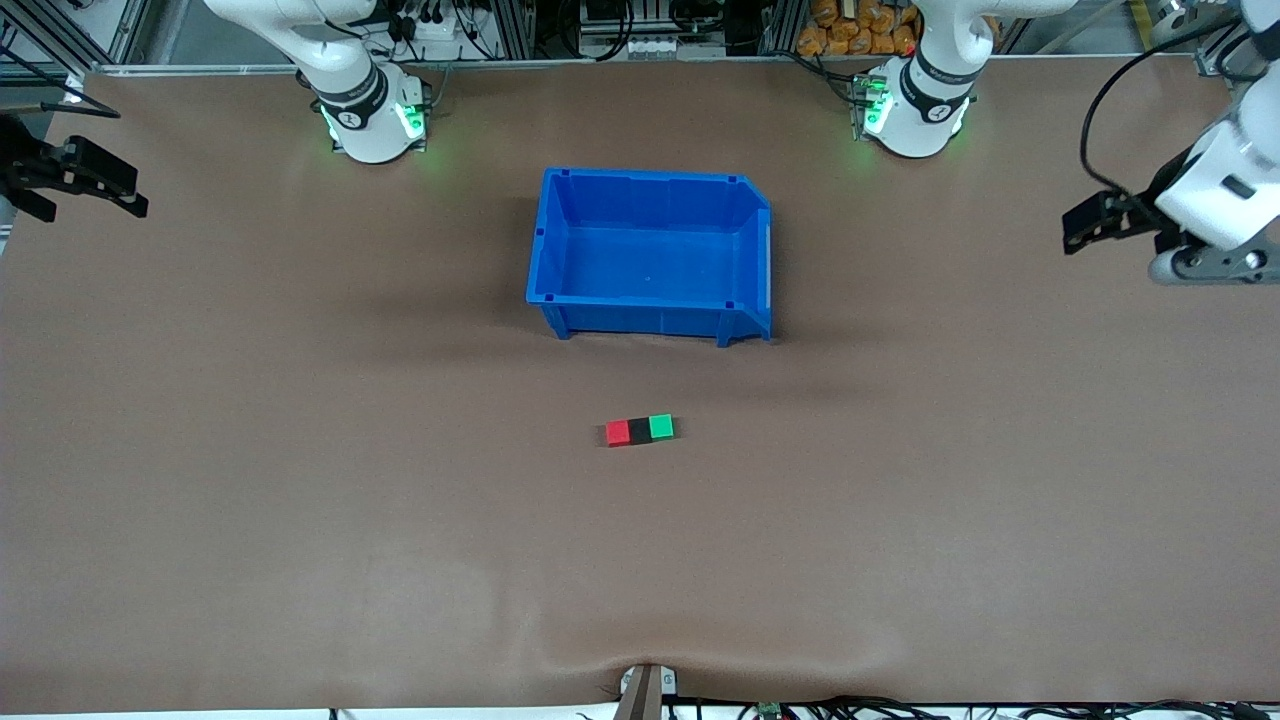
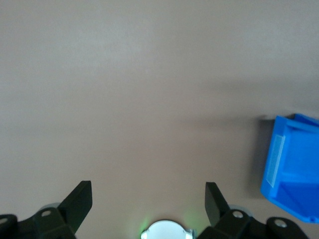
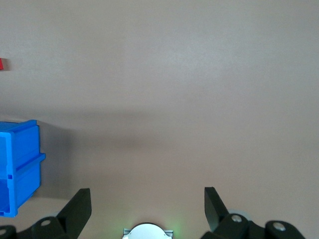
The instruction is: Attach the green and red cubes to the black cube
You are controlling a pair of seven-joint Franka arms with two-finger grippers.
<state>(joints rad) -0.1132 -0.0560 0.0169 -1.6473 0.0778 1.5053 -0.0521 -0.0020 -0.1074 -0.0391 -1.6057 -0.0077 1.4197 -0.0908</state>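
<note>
Tabletop (image 1: 300,520): we see a wide brown surface that carries everything here.
Blue bin (image 1: 560,250): it stands near the middle, empty, farther from the front camera than the cubes.
Left tool (image 2: 148,199): it hangs over the left arm's end of the tabletop, fingers spread wide, holding nothing; this arm is moving.
Right tool (image 3: 147,199): it hangs over the right arm's end of the tabletop, also wide open and empty.
Black cube (image 1: 640,430): it sits between the two coloured ones, nearer to the front camera than the bin.
Red cube (image 1: 618,433): it touches the black cube on the side toward the right arm's end.
Green cube (image 1: 661,427): it touches the black cube on the side toward the left arm's end.
Step in hand: we judge that the joining looks finished, since the three cubes form one straight row and both tools are well apart from it.
Next move: probably none is needed; at most we would check that the row holds together.
Writing: we can read no brand or label anywhere.
</note>
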